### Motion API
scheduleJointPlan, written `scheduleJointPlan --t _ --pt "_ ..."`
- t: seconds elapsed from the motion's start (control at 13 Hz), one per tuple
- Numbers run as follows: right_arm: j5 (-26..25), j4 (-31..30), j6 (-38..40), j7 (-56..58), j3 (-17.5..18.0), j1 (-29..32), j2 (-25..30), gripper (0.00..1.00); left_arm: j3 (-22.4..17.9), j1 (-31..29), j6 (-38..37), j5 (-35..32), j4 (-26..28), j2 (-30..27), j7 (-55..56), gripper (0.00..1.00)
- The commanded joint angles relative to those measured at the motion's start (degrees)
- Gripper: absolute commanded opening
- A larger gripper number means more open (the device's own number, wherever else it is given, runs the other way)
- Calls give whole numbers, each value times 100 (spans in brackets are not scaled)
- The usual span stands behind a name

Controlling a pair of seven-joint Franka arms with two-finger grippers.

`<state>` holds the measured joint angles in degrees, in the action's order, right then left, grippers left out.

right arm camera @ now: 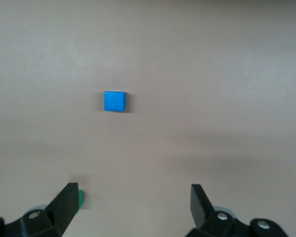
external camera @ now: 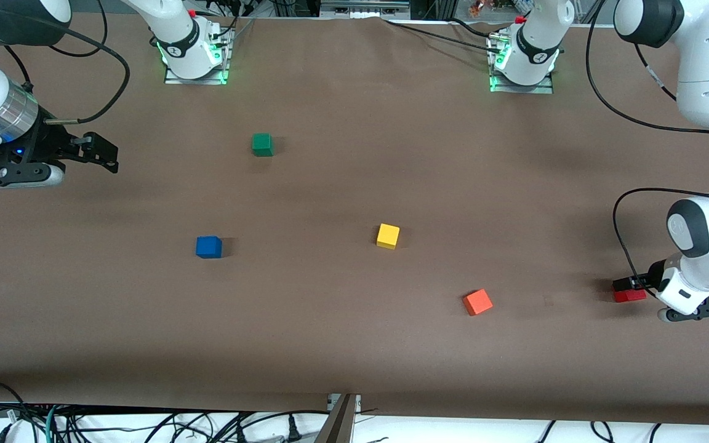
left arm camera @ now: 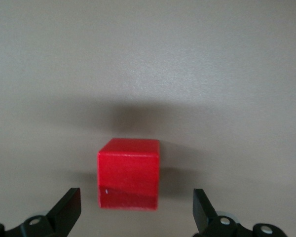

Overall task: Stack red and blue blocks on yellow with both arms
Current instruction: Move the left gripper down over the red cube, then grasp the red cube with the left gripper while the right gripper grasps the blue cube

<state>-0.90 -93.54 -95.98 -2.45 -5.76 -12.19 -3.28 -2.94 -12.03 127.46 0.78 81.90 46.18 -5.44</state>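
red block [left arm camera: 129,173] sits squarely, seemingly between the left gripper's [left arm camera: 133,215] spread fingers.

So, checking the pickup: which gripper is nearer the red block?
Left. The open left gripper is right at the red block; the right gripper waits at its own table end.

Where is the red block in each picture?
Front view: red block on the table at the left arm's end, at the left gripper.
Left wrist view: red block low in the middle, between the open fingers.
Right wrist view: not in it.
Shared landmark: the brown table.
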Motion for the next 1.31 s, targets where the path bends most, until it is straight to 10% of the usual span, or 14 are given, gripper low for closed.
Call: scheduleJointPlan --t 0.0,0.23,0.46,0.54,0.85,1.23 --pt "-33 152 106 25 39 6 -32 100 56 -89 270 168 177 -21 -317 100" --pt "-41 152 27 138 48 -72 -146 100 56 -89 437 439 169 76 -317 100" --pt "-103 274 106 280 39 -275 -619 100 56 -71 411 485 134 85 -326 13" --pt "-51 240 106 332 31 -223 -752 100 56 -71 402 485 107 67 -326 0" --pt "107 266 -8 763 13 -179 -1305 100 144 296 -61 485 -269 -126 -230 0" --pt "1039 -190 -1912 667 13 -3 -2298 100 144 2167 -1030 415 -491 -697 420 0"
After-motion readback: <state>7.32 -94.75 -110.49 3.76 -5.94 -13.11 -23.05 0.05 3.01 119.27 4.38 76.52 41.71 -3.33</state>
